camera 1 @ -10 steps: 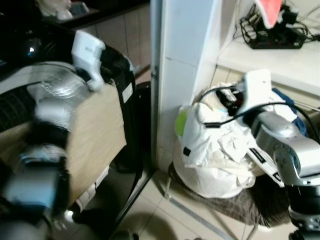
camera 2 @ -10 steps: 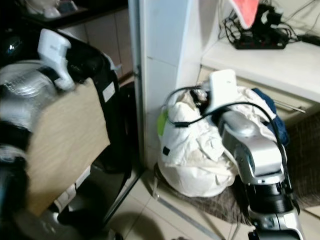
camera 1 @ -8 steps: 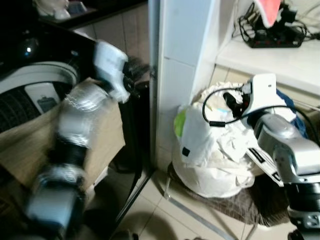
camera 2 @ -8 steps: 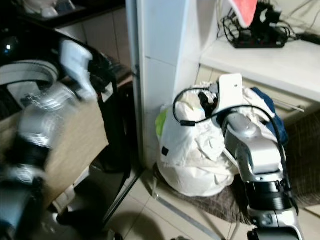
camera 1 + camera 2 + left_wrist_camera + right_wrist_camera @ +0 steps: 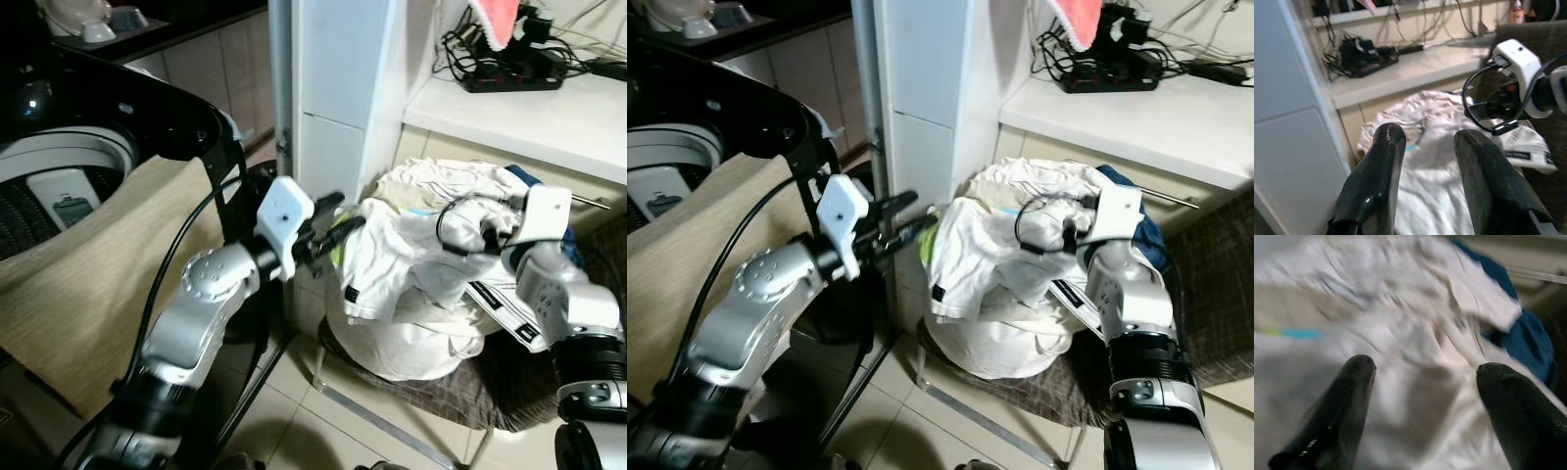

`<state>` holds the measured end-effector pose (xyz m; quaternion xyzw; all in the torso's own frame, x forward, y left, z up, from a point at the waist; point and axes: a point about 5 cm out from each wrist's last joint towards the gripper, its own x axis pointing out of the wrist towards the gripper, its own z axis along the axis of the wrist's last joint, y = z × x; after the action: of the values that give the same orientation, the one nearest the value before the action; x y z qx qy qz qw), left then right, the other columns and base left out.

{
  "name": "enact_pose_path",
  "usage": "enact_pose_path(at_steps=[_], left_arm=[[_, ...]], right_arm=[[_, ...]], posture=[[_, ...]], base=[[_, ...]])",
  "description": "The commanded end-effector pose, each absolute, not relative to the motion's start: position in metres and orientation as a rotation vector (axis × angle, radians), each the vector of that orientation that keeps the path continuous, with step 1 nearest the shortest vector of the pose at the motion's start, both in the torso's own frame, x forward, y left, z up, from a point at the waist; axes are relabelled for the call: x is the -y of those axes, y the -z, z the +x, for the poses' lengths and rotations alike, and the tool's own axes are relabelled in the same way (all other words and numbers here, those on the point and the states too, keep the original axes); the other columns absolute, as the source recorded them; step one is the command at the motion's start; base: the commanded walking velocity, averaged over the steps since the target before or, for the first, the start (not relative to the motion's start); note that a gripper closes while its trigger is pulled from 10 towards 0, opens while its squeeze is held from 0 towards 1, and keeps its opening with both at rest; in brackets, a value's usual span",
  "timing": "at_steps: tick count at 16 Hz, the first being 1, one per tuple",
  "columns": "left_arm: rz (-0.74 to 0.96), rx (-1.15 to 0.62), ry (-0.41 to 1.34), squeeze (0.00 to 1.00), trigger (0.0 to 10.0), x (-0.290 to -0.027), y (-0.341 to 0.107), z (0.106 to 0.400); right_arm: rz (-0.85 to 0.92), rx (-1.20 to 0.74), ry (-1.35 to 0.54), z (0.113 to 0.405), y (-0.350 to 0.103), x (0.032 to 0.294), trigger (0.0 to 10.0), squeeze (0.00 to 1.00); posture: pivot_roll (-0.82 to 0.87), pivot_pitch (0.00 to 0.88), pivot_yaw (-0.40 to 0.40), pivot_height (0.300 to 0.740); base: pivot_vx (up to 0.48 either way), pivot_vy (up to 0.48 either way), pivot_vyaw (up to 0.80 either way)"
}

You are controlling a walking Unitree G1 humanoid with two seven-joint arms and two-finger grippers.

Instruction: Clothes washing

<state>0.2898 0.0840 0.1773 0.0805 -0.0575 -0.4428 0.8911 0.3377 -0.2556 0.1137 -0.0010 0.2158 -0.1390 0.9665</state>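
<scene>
Both pincers at the heaped white laundry bundle on the brown chair beside the white tiled pillar.
Left pincer spread, just beside the bundle; right pincer spread over it.

Hemmed in: laundry pile wedged between white pillar and counter; washer crowding the left.
</scene>
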Motion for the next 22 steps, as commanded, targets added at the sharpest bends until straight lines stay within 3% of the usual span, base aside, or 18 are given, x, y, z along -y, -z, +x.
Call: enact_pose_path(at_steps=[1, 3, 4, 8, 9, 10, 11, 22], left_arm=[[0.172, 0.120, 0.962, 0.00, 10.0, -0.081, -0.182, 0.284], [0.176, 0.079, 1.024, 0.00, 10.0, -0.080, -0.178, 0.275], [0.203, 0.073, 1.038, 0.00, 10.0, -0.080, -0.177, 0.273], [0.230, 0.066, 1.039, 0.00, 10.0, -0.079, -0.179, 0.272], [0.238, 0.064, 1.043, 0.00, 10.0, -0.079, -0.179, 0.272], [0.237, 0.065, 1.038, 0.00, 10.0, -0.078, -0.179, 0.273], [0.236, 0.064, 1.038, 0.00, 10.0, -0.078, -0.180, 0.273], [0.239, 0.055, 1.040, 0.00, 10.0, -0.078, -0.179, 0.273]], right_arm=[[-0.024, -0.423, 0.292, 0.342, -0.119, 0.258, 10.0, 1.00], [-0.051, -0.509, 0.259, 0.342, -0.107, 0.259, 10.0, 1.00], [-0.051, -0.566, 0.232, 0.340, -0.099, 0.259, 10.0, 0.00], [0.043, -0.623, 0.124, 0.335, -0.082, 0.254, 10.0, 0.00], [0.076, -0.618, 0.125, 0.335, -0.081, 0.254, 7.3, 0.00], [0.093, -0.614, 0.123, 0.335, -0.081, 0.255, 2.2, 0.00], [0.097, -0.609, 0.122, 0.336, -0.081, 0.255, 0.0, 0.00], [0.096, -0.540, 0.070, 0.342, -0.090, 0.255, 0.0, 0.00]], posture=[[-0.09, 0.000, -0.025, 0.740], [-0.09, 0.000, -0.026, 0.740], [-0.08, 0.000, -0.028, 0.740], [-0.08, 0.000, -0.027, 0.740], [-0.08, 0.000, -0.026, 0.740], [-0.08, 0.000, -0.027, 0.740], [-0.08, 0.000, -0.026, 0.740], [-0.08, 0.000, -0.024, 0.740]], base=[[0.000, 0.000, 0.00], [0.000, 0.000, 0.00], [0.000, 0.000, 0.00], [0.000, 0.000, 0.00], [0.000, 0.000, 0.00], [0.000, 0.000, 0.00], [0.000, 0.000, 0.00], [0.000, 0.000, 0.00]])
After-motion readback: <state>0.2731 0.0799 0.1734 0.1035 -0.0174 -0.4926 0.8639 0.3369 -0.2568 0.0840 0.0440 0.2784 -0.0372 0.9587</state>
